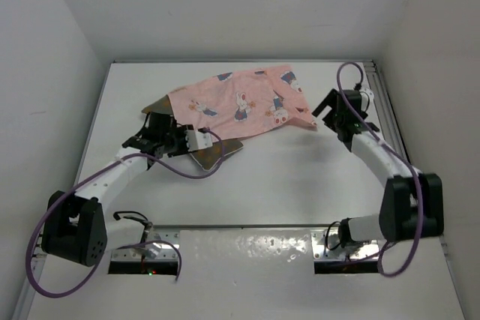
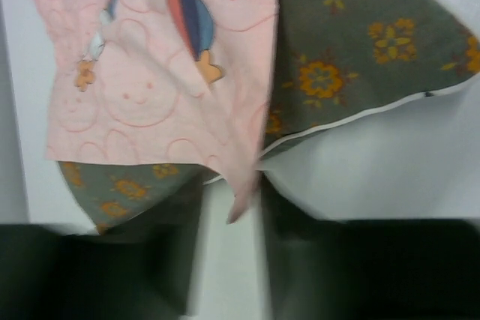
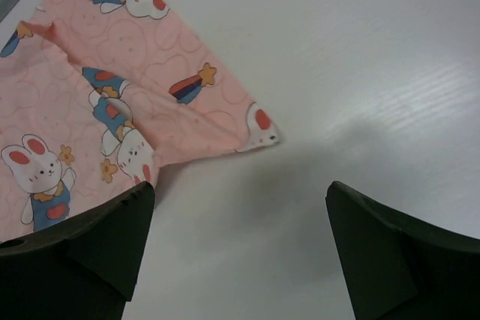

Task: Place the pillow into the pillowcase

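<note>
The pink bunny-print pillowcase lies spread at the back middle of the table, draped over the olive-brown pillow. The pillow sticks out at the case's near-left side. In the left wrist view the pillowcase covers the pillow, and a pink corner hangs down between my fingers. My left gripper is open at that near-left edge, and the view is blurred. My right gripper is wide open and empty, just off the pillowcase's right corner.
White walls enclose the table on the left, back and right. A metal rail runs along the right edge. A purple cable loops off each arm.
</note>
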